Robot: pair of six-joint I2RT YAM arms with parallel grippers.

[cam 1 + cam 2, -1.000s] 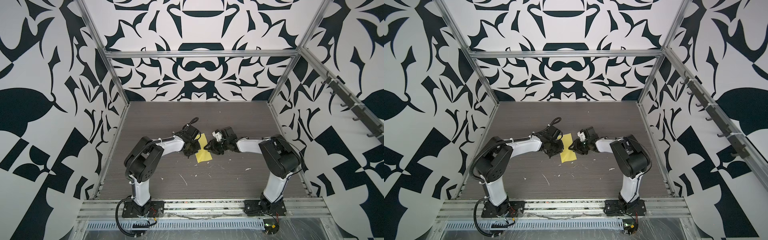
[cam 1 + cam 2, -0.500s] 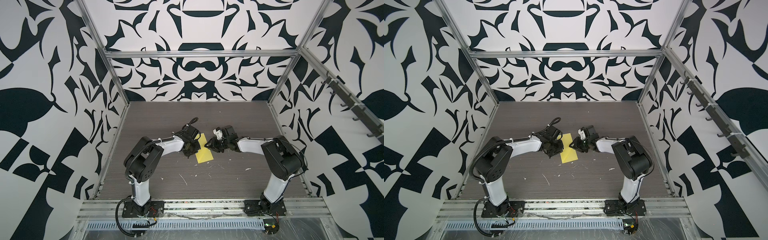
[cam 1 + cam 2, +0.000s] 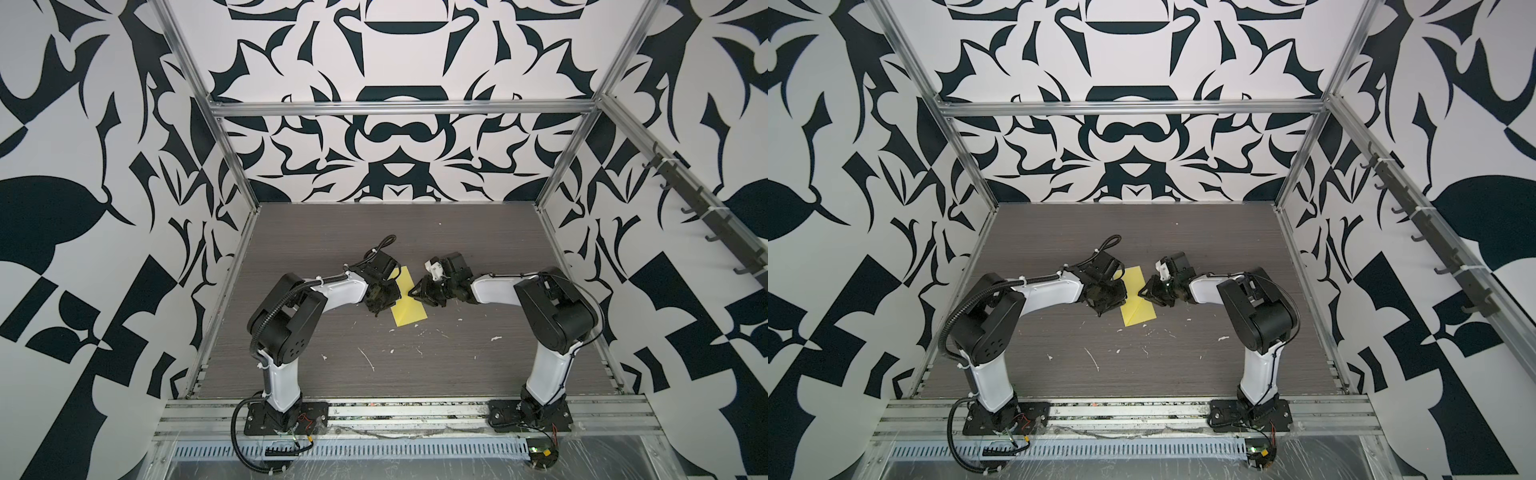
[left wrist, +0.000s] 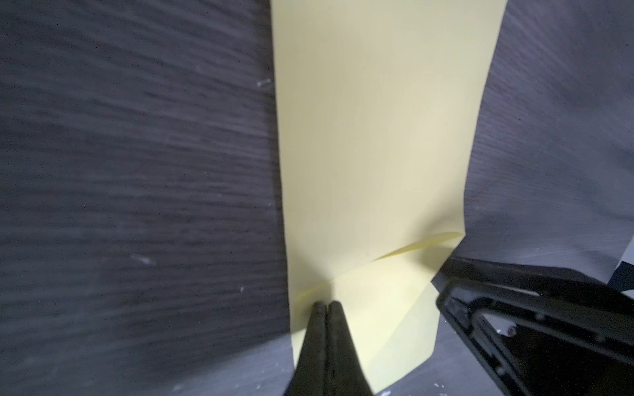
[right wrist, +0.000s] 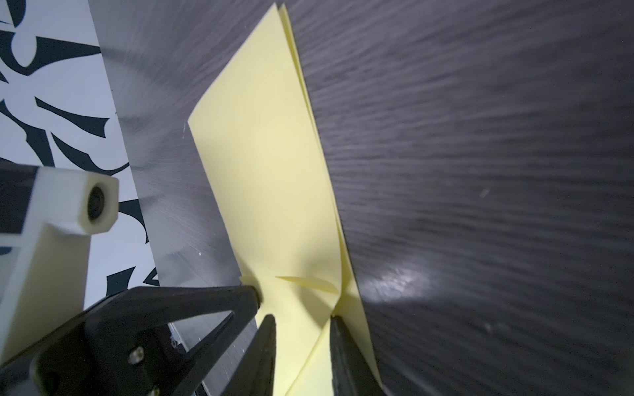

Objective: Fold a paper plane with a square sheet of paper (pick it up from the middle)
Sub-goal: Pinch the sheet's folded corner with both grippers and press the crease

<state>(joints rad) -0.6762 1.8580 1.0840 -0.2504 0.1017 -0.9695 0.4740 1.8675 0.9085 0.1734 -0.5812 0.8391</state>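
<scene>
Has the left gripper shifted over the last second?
No. In both top views the left gripper stays put against the white flecks on the table, its tip at the left edge of the yellow paper.

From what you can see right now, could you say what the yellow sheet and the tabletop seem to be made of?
The yellow sheet: thin matte paper, judging by its crisp creases and curling layers. The tabletop: probably wood-look laminate, dark grey with fine streaked grain and slight sheen.
</scene>
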